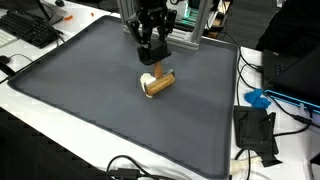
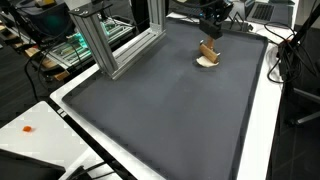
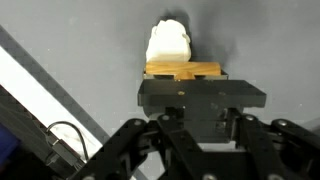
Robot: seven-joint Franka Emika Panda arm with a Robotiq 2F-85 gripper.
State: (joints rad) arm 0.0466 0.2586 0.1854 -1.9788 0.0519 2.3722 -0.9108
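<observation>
A tan wooden roller on a handle is at a separate piece (image 1: 148,82) of white dough lying on the dark grey mat (image 1: 90,90). My gripper (image 1: 151,62) holds the roller by the black mount at the top of its handle. In an exterior view the roller (image 2: 209,51) stands tilted over the white piece (image 2: 207,62), right under the gripper (image 2: 210,36). In the wrist view the gripper (image 3: 200,92) has the roller (image 3: 183,71) flush against its dark front edge. The white piece (image 3: 168,43) lies just beyond. The contact itself is hidden.
An aluminium frame (image 2: 110,35) stands on the mat's far side near the arm. Off the mat lie a keyboard (image 1: 30,30), a blue object (image 1: 258,98), a black device (image 1: 255,130) and cables (image 1: 130,168). White table edge (image 2: 40,125) borders the mat.
</observation>
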